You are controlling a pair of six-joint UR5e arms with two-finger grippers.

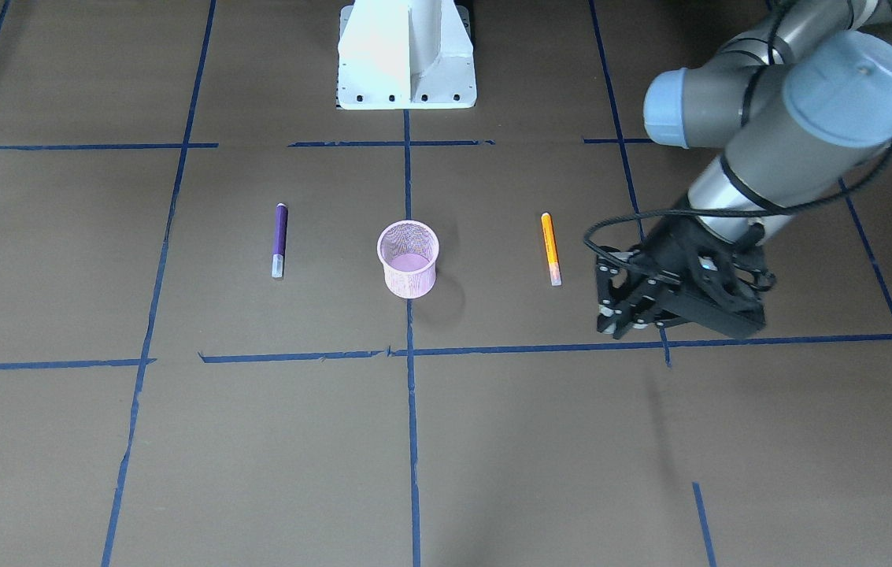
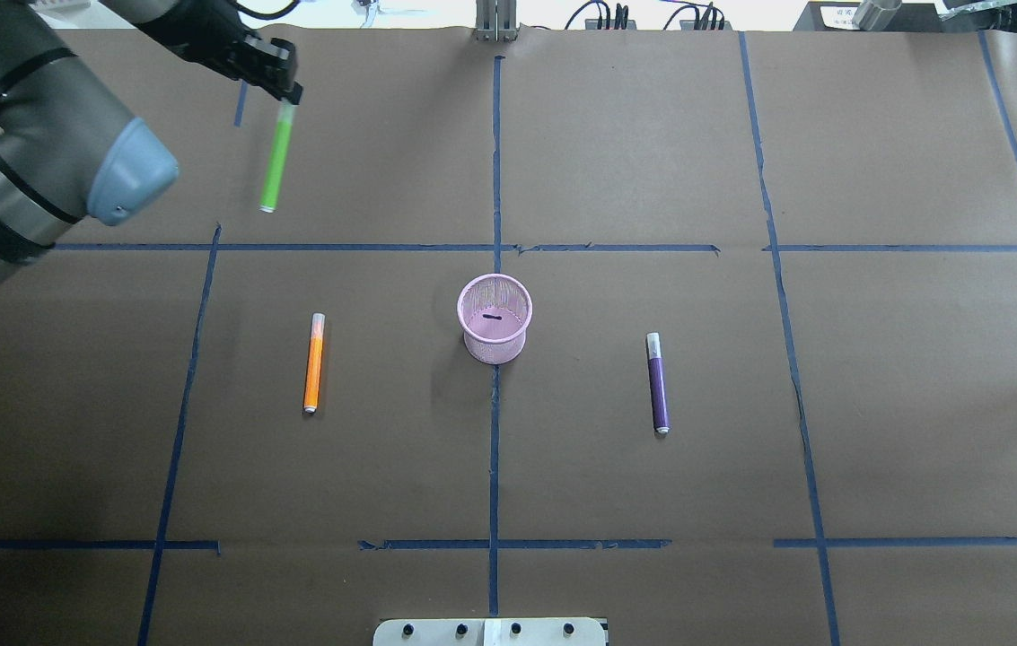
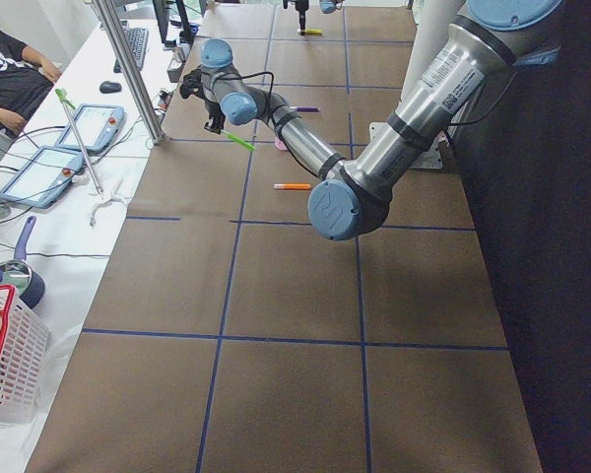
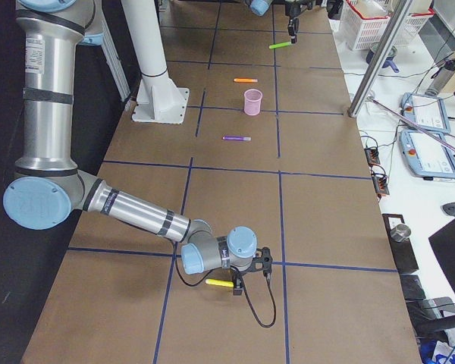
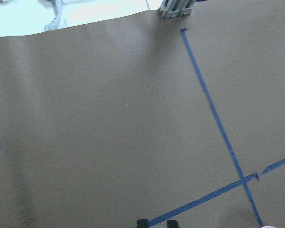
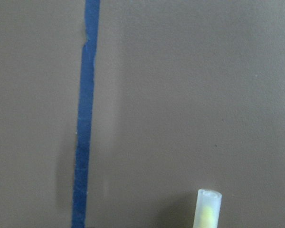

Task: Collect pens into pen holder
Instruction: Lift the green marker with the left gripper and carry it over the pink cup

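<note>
Pen holder (image 2: pixel 495 318) is a small pink mesh cup. It stands upright in the middle of the brown surface (image 2: pixel 652 135), right on a blue tape line (image 2: pixel 495 449) that runs away from the robot.

On the robot's left of the cup lies the orange pen (image 2: pixel 314 363). On the robot's right lies the purple pen (image 2: pixel 657 384). Both lie flat, well apart from the cup and about the same way off from it. Each one has its pale cap end pointing away from the robot.

Farther out, over the far left part of the surface, is the green pen (image 2: pixel 275 157). The left end effector (image 2: pixel 288 94) is closed on one end of it. The pen slants away from the fingers, down toward the surface. Its low end does not touch the brown paper.

Way off at the robot's right end of the surface there is a yellow pen (image 4: pixel 216 283). It sits low by the surface, just beside the right end effector (image 4: pixel 239 282). The right wrist view shows only the pen's pale cap end near a blue tape line. I cannot tell if the right end effector is open or closed.

The white robot base (image 1: pixel 406 55) stands behind the cup.
</note>
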